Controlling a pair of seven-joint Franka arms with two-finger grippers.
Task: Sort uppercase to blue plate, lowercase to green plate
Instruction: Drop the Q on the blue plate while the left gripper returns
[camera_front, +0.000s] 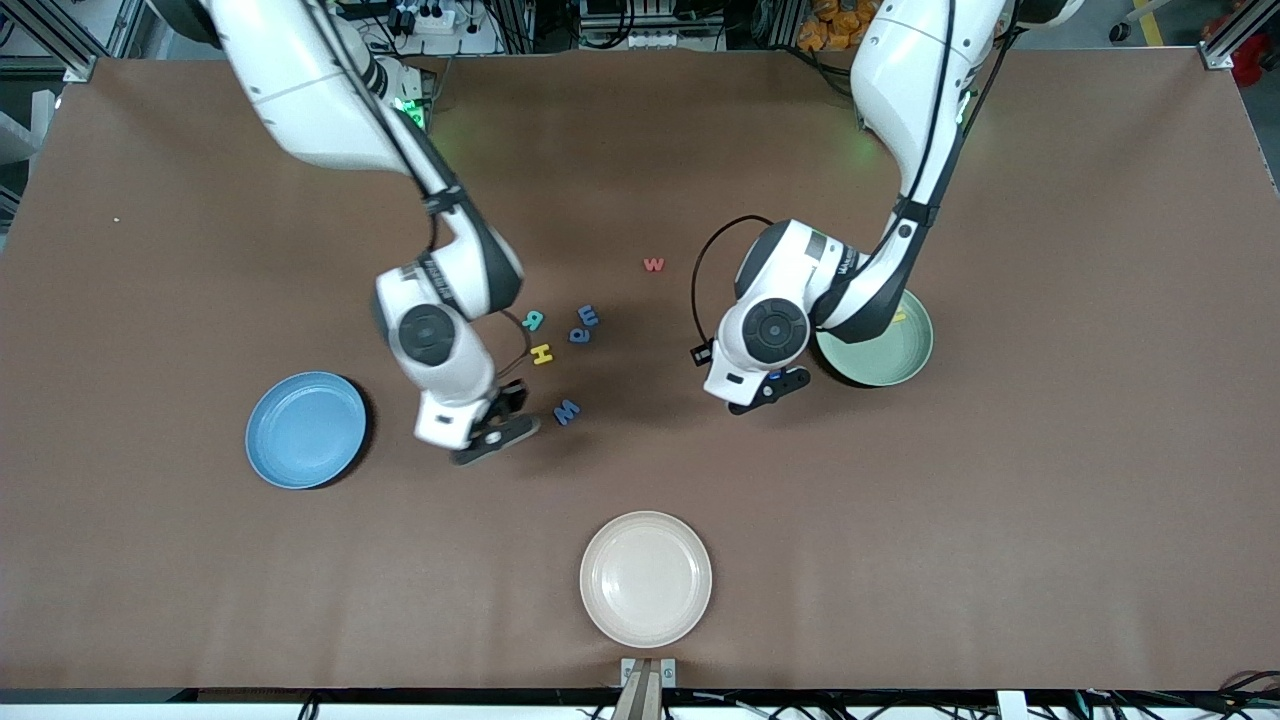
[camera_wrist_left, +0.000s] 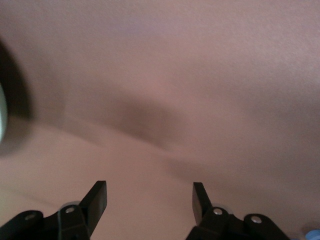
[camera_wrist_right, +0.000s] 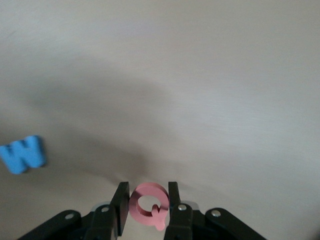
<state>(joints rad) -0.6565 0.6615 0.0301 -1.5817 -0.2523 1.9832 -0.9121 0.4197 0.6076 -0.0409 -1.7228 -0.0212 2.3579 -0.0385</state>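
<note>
Left of centre in the front view, the right gripper pinches the red Q, presumably bound for the blue plate at lower left, while the left gripper waits spread beside the green plate.

I see bare table between my right claw and the blue plate. The blue W lies just beside that claw, toward the left arm's end.

Three plates: blue, green, cream-white; eight toy letters visible; two arms.
</note>
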